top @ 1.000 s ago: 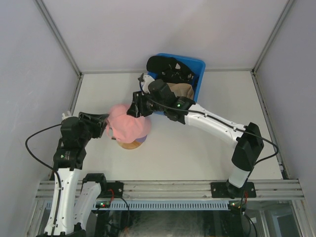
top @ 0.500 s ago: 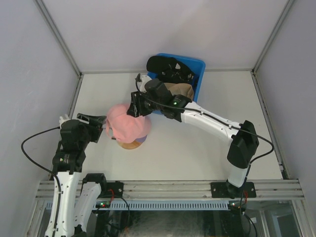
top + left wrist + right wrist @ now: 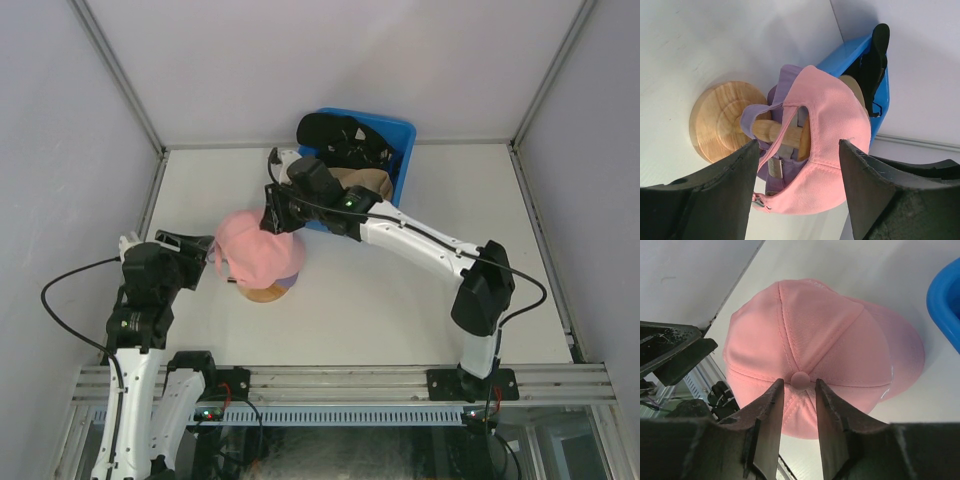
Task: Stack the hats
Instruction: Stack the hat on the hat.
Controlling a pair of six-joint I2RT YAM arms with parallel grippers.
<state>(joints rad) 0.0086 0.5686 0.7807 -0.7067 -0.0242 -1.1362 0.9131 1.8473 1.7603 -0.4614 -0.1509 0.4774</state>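
pink cap [image 3: 810,350] brim reaches near blue bin [image 3: 946,302] wall.

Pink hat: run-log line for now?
pink hat: on lavender hat, on stand | left gripper: open | right gripper: flanking top button, grip unclear

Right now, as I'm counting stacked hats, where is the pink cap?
The pink cap sits left of centre in the top view, on the wooden stand over the lavender cap, near the blue bin.

Top cap [image 3: 805,340] over another cap [image 3: 785,82] on stand [image 3: 720,120], bin [image 3: 406,155] behind and right, more caps [image 3: 335,132] inside
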